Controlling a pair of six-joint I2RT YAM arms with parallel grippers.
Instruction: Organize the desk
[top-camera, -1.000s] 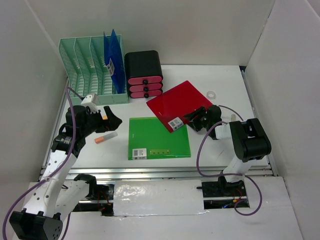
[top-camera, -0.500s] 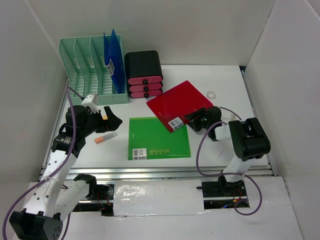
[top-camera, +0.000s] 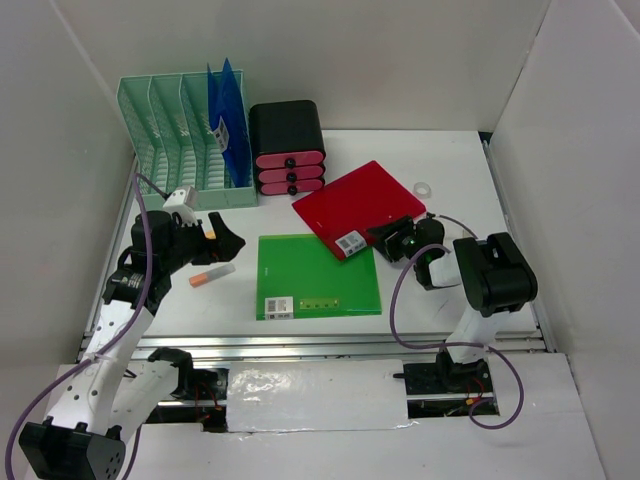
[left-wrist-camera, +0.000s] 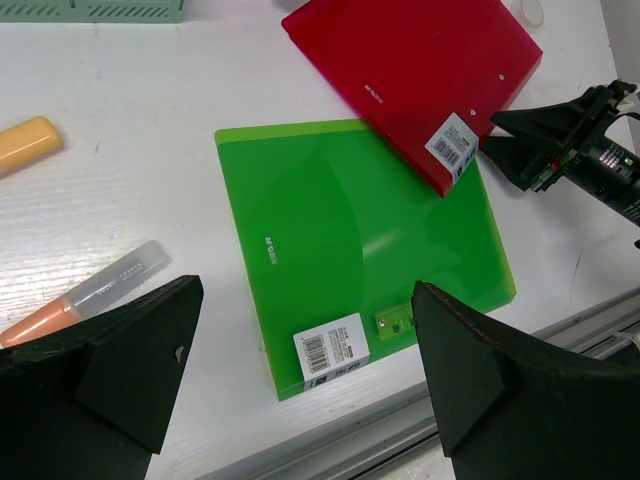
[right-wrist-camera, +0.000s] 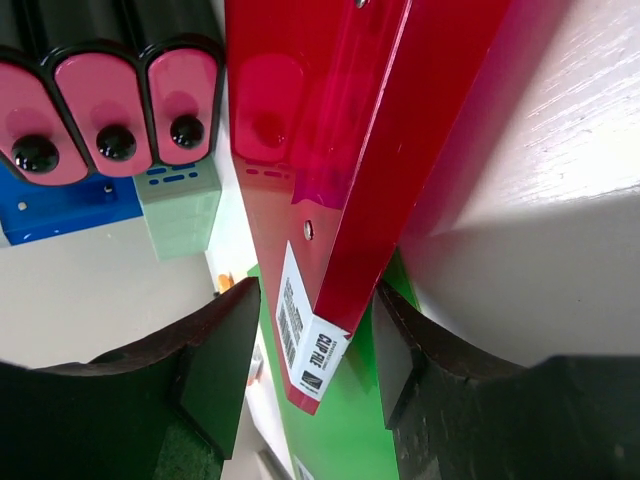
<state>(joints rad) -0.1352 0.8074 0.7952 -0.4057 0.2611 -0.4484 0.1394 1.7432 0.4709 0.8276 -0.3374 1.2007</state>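
We see a robot test cell dressed as an office desk: a white tabletop (top-camera: 440, 165) boxed in by plain white panels (top-camera: 300, 60), with a mint-green file rack (top-camera: 170, 140), a small black drawer box (top-camera: 288, 148), and plastic folders, probably staged props.

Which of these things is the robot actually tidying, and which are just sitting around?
In the job:
desk
red folder, between the right gripper fingers
green folder
orange-tipped marker
left gripper
green file rack

Just there:
drawer box
tape ring
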